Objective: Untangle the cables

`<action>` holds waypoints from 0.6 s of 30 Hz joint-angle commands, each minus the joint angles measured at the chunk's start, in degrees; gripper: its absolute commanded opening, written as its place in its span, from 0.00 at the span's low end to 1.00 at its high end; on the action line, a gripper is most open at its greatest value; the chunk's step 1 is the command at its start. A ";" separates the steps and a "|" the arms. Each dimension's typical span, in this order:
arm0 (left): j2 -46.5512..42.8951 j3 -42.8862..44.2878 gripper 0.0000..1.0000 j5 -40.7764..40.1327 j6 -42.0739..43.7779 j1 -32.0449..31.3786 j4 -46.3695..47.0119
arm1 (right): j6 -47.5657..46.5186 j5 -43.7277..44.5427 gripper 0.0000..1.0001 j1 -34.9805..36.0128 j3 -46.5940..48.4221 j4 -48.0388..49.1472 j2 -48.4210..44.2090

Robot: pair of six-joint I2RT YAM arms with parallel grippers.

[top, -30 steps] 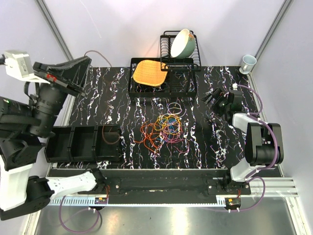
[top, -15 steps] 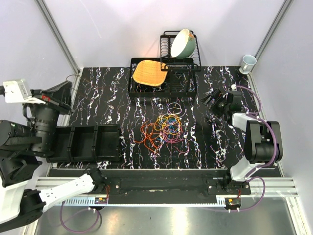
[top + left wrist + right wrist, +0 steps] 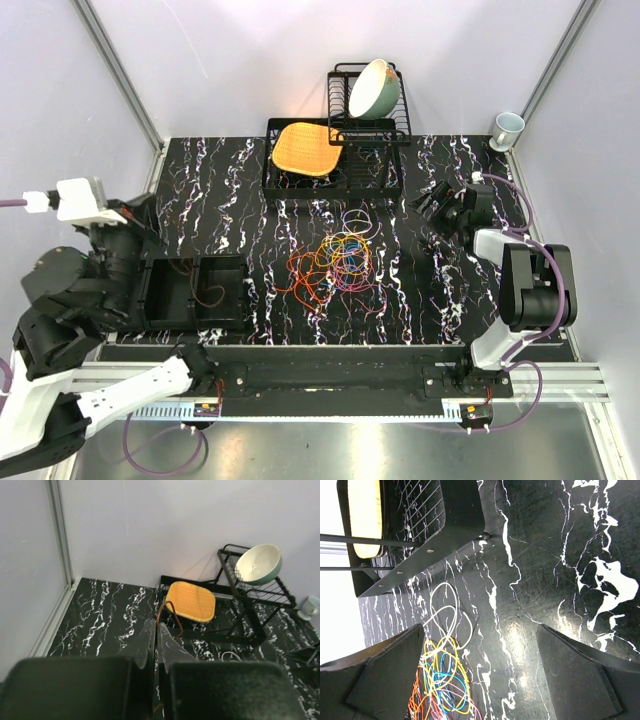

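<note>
Pinching one reddish cable (image 3: 163,603) in my closed left pincer (image 3: 156,627); my right pincer (image 3: 480,657) gapes wide, empty. The cables (image 3: 335,262) lie tangled mid worktop (image 3: 220,190): featherlight, floppy, snag-prone, so I'd take an outlying loop.

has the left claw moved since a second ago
Yes. The left claw, shut on a red-brown cable, has dropped toward the near edge, now at the black tray's left end.

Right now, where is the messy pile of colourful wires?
In the top view, the tangle of thin orange, yellow, blue and purple cables lies mid-table on the black marbled tabletop, just in front of the black wire dish rack.
</note>
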 commanded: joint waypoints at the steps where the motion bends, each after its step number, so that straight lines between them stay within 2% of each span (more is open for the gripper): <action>1: -3.73 -5.01 0.00 -2.93 -5.56 -0.21 -2.55 | 0.28 -1.56 1.00 -0.20 2.30 1.81 0.51; 5: -6.90 -11.25 0.00 -0.57 -9.61 -0.21 -3.35 | 0.54 -2.09 1.00 -0.20 2.48 2.07 1.65; 11: -6.56 -15.48 0.00 1.28 -14.19 -0.21 -5.98 | 0.72 -2.53 1.00 -0.20 3.00 1.98 2.18; 14: -5.50 -17.06 0.00 0.15 -16.64 -0.21 -7.91 | 0.63 -2.53 1.00 -0.20 3.00 1.98 2.01; 18: -4.45 -16.80 0.00 -4.06 -25.76 -0.21 -14.92 | 0.72 -2.79 1.00 -0.20 3.00 1.90 2.09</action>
